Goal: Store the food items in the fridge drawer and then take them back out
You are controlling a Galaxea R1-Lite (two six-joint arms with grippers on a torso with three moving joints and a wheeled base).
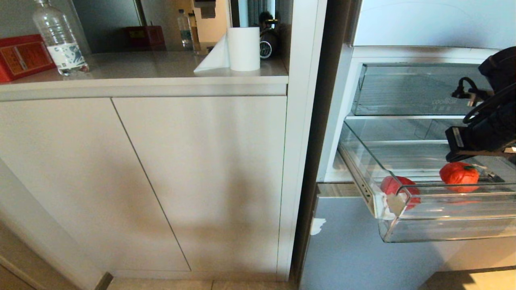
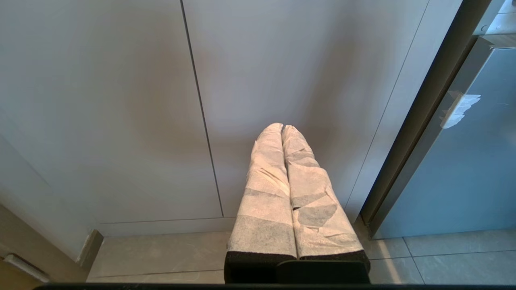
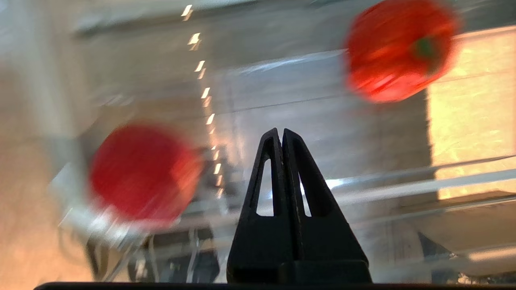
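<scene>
Both fruits (image 1: 458, 174) sit in the pulled-out drawer (image 1: 443, 217), one at its 9 o'clock corner, so storing looks done. Your right gripper (image 3: 282, 135) hovers above, jaws together, empty; the left gripper (image 2: 282, 128) idles, pressed together.

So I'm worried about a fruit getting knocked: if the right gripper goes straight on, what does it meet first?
Probably the fridge drawer floor; the shut right gripper points between the two food items, though depth is unclear.

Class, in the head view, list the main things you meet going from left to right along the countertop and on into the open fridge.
Red box → water bottle → paper towel roll → red food item at the drawer's corner → red food item with green stem → right end effector's arm.
</scene>
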